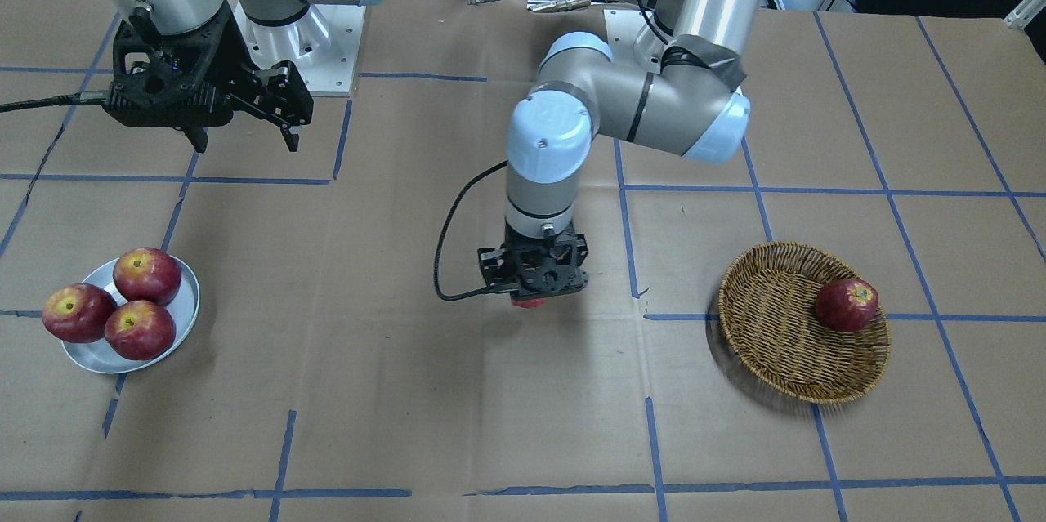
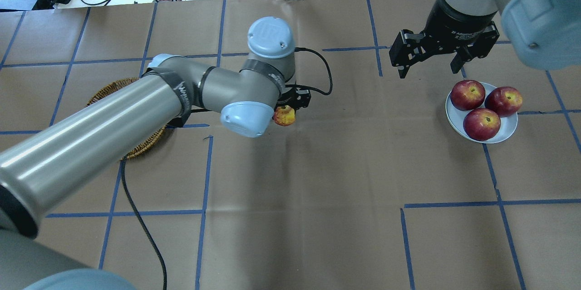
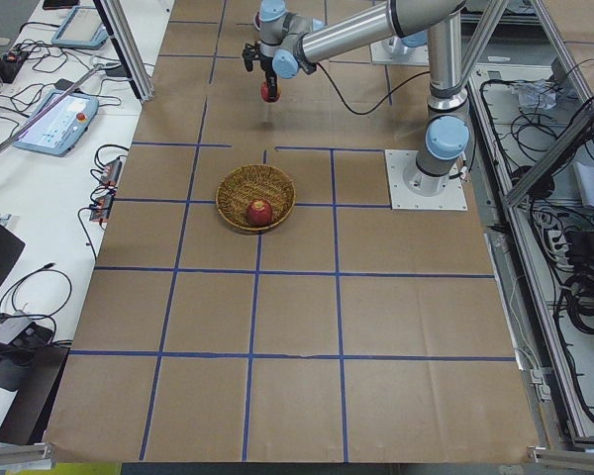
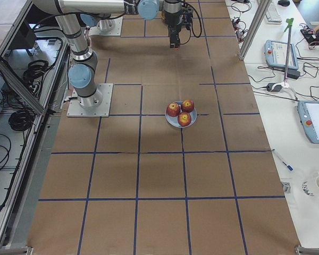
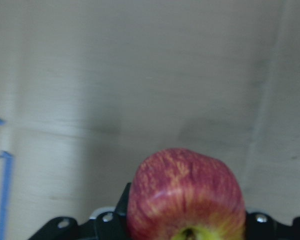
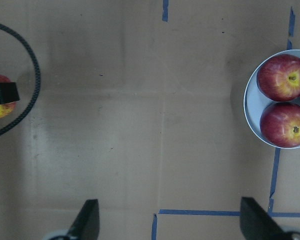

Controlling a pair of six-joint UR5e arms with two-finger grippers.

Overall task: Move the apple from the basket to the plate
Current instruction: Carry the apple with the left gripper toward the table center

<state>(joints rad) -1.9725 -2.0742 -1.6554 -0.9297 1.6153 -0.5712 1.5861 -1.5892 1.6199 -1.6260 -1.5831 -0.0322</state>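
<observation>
My left gripper (image 1: 533, 287) is shut on the streaky pinkish-red apple (image 2: 284, 115) and holds it above the middle of the table, between basket and plate. The left wrist view shows the apple (image 5: 185, 195) close up, its yellow stem hollow at the bottom edge. The wicker basket (image 1: 776, 318) lies on my left side and holds one darker red apple (image 1: 847, 304). The pale plate (image 1: 189, 305) lies on my right side with three dark red apples (image 1: 147, 275) on it. My right gripper (image 1: 245, 142) is open and empty, hovering behind the plate.
Brown paper with blue tape lines (image 1: 637, 244) covers the table. The left gripper's black cable (image 1: 445, 244) loops beside it. In the overhead view my left arm (image 2: 136, 108) covers most of the basket (image 2: 109, 90). Monitors and cables lie beyond the table's ends.
</observation>
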